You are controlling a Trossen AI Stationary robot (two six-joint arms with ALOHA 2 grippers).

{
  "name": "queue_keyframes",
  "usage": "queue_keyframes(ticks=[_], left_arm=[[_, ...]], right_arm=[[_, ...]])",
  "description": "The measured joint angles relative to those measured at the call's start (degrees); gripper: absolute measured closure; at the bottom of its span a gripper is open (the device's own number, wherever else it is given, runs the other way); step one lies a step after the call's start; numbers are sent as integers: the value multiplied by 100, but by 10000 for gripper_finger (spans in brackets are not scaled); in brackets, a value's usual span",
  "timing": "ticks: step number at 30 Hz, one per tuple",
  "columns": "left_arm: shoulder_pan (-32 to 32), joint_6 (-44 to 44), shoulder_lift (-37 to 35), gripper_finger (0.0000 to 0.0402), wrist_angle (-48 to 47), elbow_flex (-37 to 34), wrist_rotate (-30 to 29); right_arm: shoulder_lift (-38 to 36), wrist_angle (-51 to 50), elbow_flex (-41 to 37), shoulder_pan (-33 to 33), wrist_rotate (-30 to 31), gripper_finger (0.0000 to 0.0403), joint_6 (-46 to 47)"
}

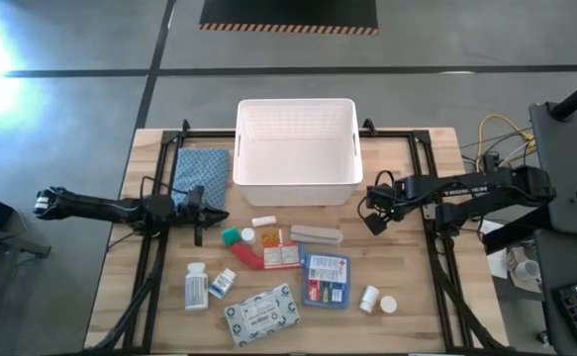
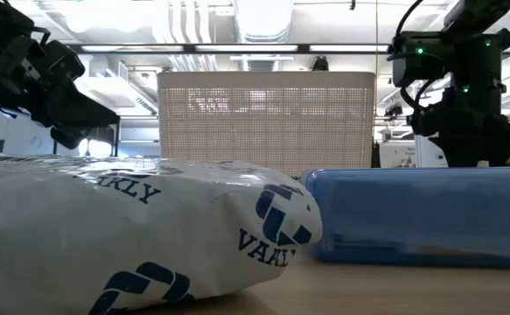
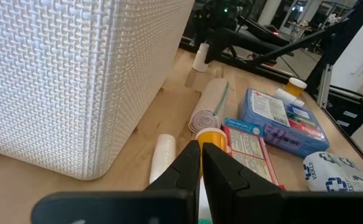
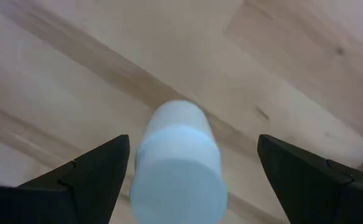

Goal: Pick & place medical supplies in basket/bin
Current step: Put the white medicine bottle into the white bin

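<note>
Left gripper (image 3: 201, 163): fingers nearly closed, empty, beside bin (image 1: 296, 141).
Right gripper (image 4: 187, 171): fingers spread wide, white roll (image 4: 180, 163) between, ungripped.

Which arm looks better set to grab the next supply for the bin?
Right, probably. The right gripper is open, and its wrist view shows a white bottle centred between its spread fingers over the table. The left gripper is shut, beside the supplies in front of the white bin.

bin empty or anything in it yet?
Empty. In the high view the white bin shows only its bare ribbed floor, and the supplies, such as the blue packet, all lie on the table.
</note>
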Motion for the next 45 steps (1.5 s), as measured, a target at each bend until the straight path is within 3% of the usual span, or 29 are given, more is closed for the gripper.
queue_keyframes(ticks=[18, 30, 36, 40, 45], left_arm=[[-2, 0, 2, 401, 0, 0, 0], [-1, 0, 2, 401, 0, 0, 0], [-1, 1, 2, 401, -1, 0, 2], [0, 2, 1, 401, -1, 0, 2], [0, 0, 2, 401, -2, 0, 1]], right_arm=[[0, 388, -312, 2, 7, 83, -3], [-1, 385, -329, 2, -181, 190, 75], [-116, 404, -192, 188, -700, 243, -297], [-493, 677, 115, 483, -1495, 244, -738], [-1088, 1795, 629, 570, -2586, 229, -405]])
